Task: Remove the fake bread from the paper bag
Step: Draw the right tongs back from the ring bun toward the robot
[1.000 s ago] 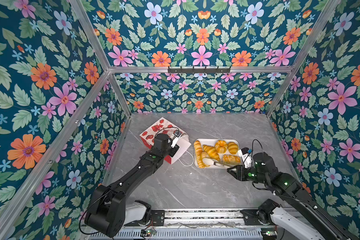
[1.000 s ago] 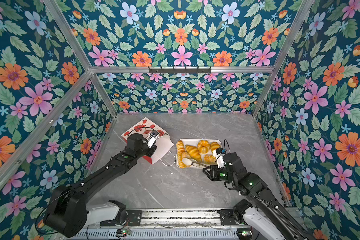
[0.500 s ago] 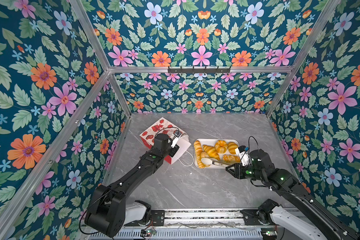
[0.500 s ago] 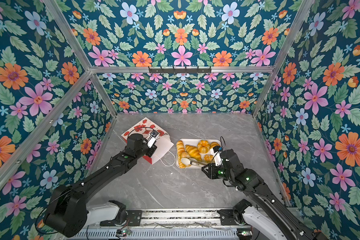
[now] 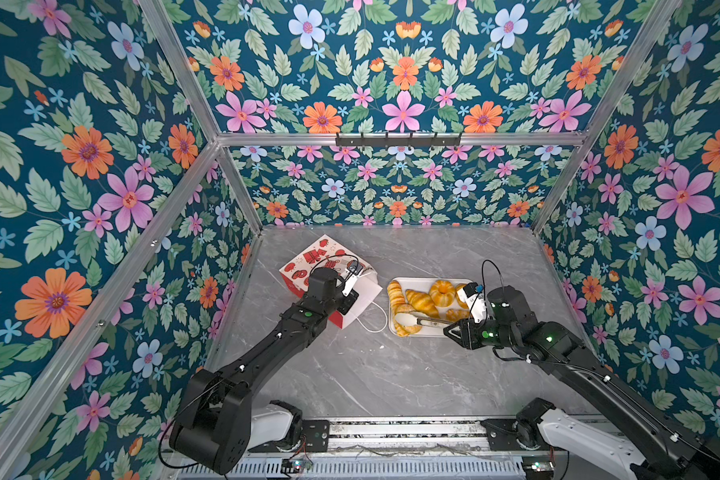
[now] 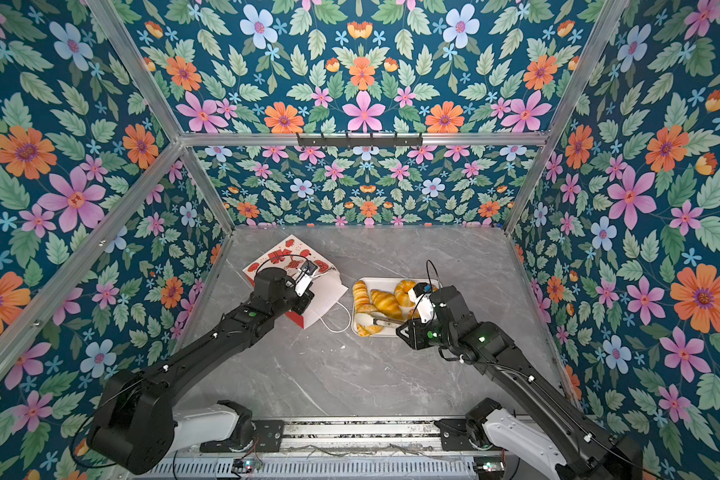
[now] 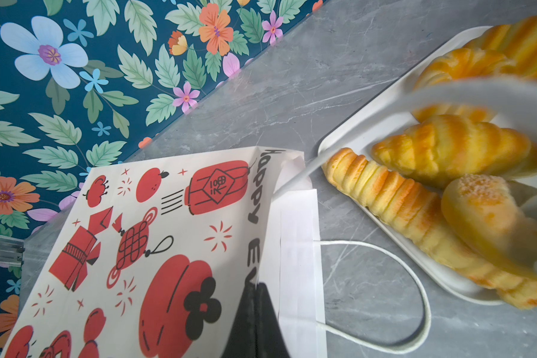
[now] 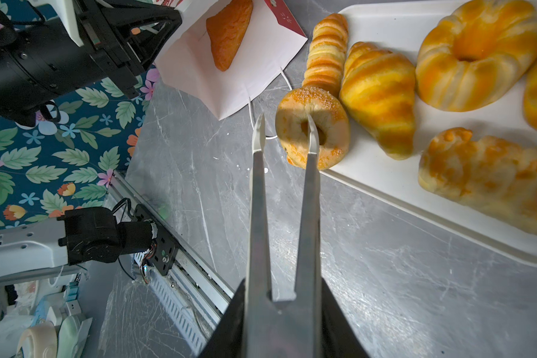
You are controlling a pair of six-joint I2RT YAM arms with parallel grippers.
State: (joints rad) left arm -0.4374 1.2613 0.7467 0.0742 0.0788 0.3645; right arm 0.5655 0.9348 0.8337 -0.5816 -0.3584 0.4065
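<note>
Floral walls, grey desk (image 5: 371, 374): in a top view the paper bag (image 5: 296, 270) lies toward its far left corner. Left wrist: left fingers (image 7: 255, 319) closed on the bag's rim. Right wrist: right fingers (image 8: 281, 310) clamp tongs (image 8: 258, 217) astride a doughnut (image 8: 332, 117) overhanging the tray (image 8: 372, 176); it could roll off. One pastry (image 8: 228, 34) lies inside the bag.

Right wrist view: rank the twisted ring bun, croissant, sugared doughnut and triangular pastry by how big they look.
1. twisted ring bun
2. croissant
3. sugared doughnut, close to the croissant
4. triangular pastry, smallest-looking, but farther from the camera, so unsure
</note>
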